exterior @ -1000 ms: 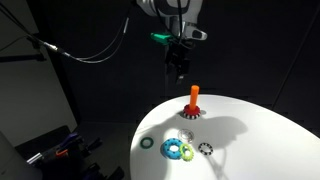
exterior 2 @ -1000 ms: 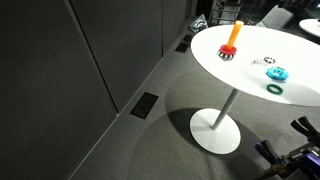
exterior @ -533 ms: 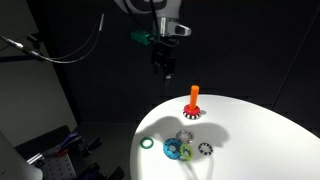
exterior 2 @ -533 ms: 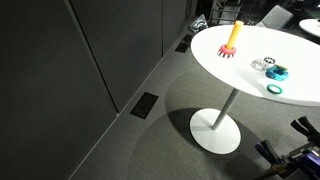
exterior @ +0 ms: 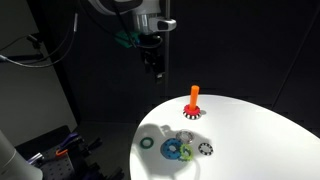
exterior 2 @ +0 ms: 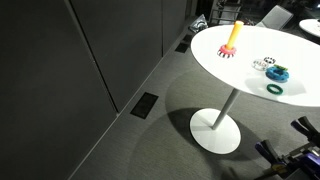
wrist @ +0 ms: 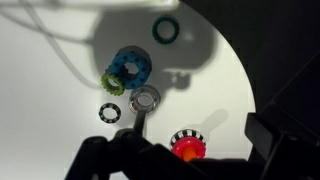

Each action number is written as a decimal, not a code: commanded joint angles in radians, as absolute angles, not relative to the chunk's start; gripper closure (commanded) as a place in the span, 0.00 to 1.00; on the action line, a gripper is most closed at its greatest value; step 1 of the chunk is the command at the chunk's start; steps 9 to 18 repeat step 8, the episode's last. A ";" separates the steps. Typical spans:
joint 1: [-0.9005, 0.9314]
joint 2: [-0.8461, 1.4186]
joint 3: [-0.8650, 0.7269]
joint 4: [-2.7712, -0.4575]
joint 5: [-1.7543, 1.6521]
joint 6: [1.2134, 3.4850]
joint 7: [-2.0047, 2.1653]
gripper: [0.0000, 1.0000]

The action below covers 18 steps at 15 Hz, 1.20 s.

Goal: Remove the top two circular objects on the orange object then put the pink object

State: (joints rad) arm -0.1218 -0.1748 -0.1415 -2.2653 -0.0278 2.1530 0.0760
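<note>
Above the table's near edge, my gripper (exterior: 152, 66) has pulled up and away from the orange peg (exterior: 194, 98) (jaws too dark to read). The pink ring (wrist: 185, 147) seems seated at the peg's foot and the toothed gear ring (wrist: 109, 112) lies well apart, so I judge we're finishing.

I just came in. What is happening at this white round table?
A robot arm is set up with small rings and a peg. Its gripper hovers high in the air, away from the rings, holding nothing that I can see. On the white round table the slim orange peg stands upright with a black-and-white toothed ring around its foot. A blue plastic ring, a dark green ring, a silver ring and a black toothed ring lie loose.
</note>
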 commanded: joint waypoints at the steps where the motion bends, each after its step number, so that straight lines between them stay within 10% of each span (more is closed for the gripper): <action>1: -0.128 -0.184 -0.135 -2.275 -0.026 2.153 0.074 0.00; 18: -0.128 -0.175 -0.135 -2.274 -0.026 2.153 0.075 0.00</action>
